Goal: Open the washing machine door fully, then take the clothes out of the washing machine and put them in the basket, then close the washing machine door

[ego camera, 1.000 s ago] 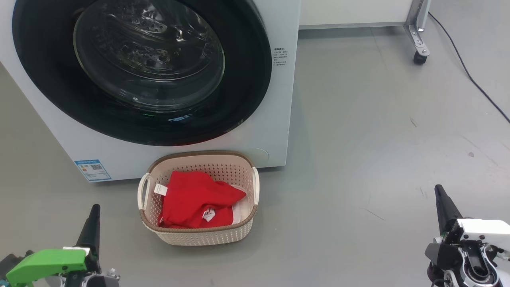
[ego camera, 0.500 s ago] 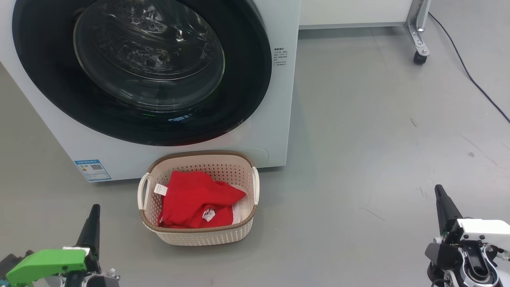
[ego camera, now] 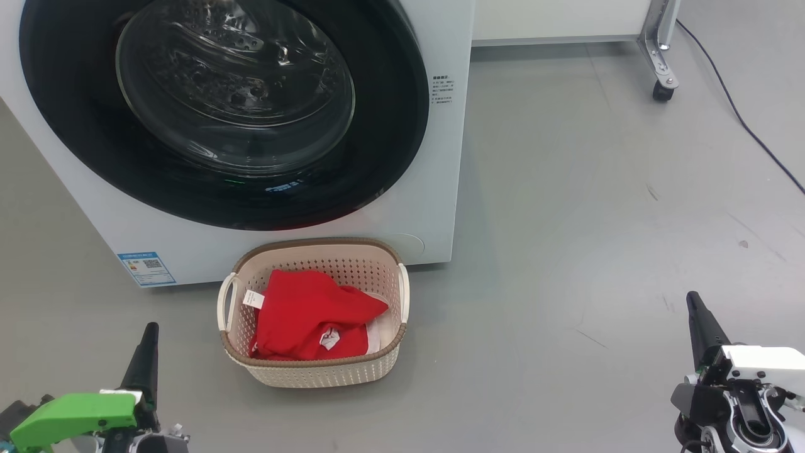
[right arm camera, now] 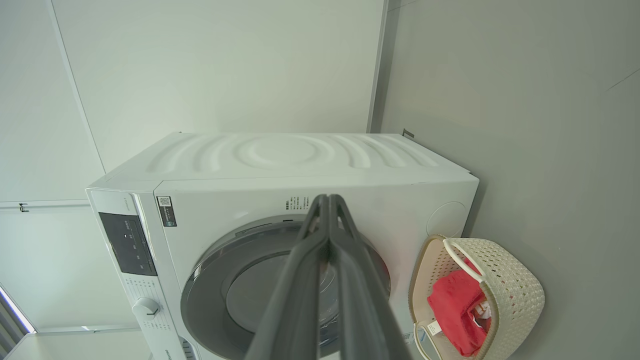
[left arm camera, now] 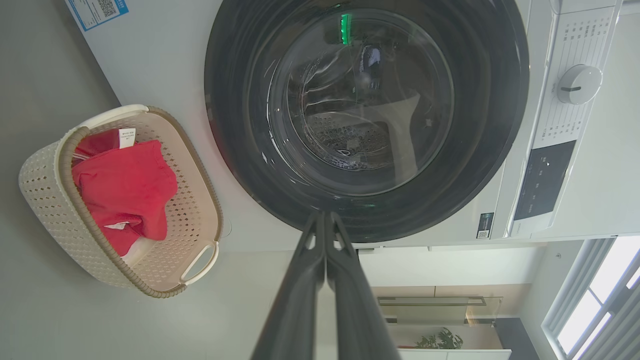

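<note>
Dark fingers pinched together, holding nothing: the left gripper and the right gripper hover high above the grey floor, well apart. Between them, nearer the left one, the cream basket stands on the floor just beside the washing machine's front lower edge, red clothes heaped inside. Above it the washing machine door sits closed.
</note>
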